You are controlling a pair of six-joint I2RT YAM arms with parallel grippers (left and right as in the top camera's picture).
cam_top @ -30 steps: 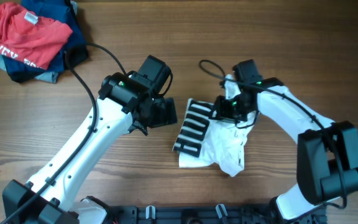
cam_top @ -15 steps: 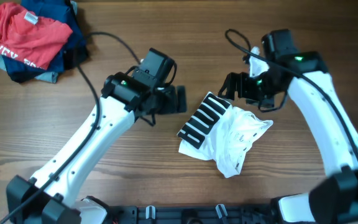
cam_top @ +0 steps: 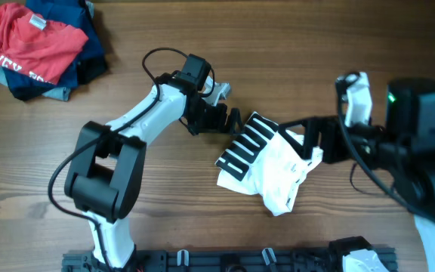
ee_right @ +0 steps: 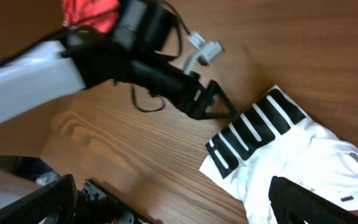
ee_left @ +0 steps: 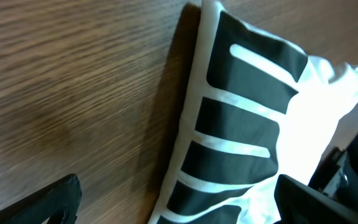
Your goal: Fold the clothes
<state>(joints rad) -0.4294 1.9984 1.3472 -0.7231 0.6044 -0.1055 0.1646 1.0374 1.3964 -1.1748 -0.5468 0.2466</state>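
The clothes, a wrinkled white shirt with a black striped print, lie bunched on the wooden table at centre. My left gripper stands open just left of the striped edge, nothing held. In the left wrist view the striped print fills the right half, and the shirt's edge runs between the open left gripper. My right gripper is open above the shirt's right side, apart from it. From the right wrist, the shirt lies below the open right gripper, with the left arm beyond.
A pile of a red printed T-shirt over navy garments sits at the back left corner. A black rail runs along the table's front edge. Bare wood surrounds the shirt.
My right gripper has opened, let go of the white shirt and pulled up and away to the right. The left gripper has moved back and right to the striped edge.
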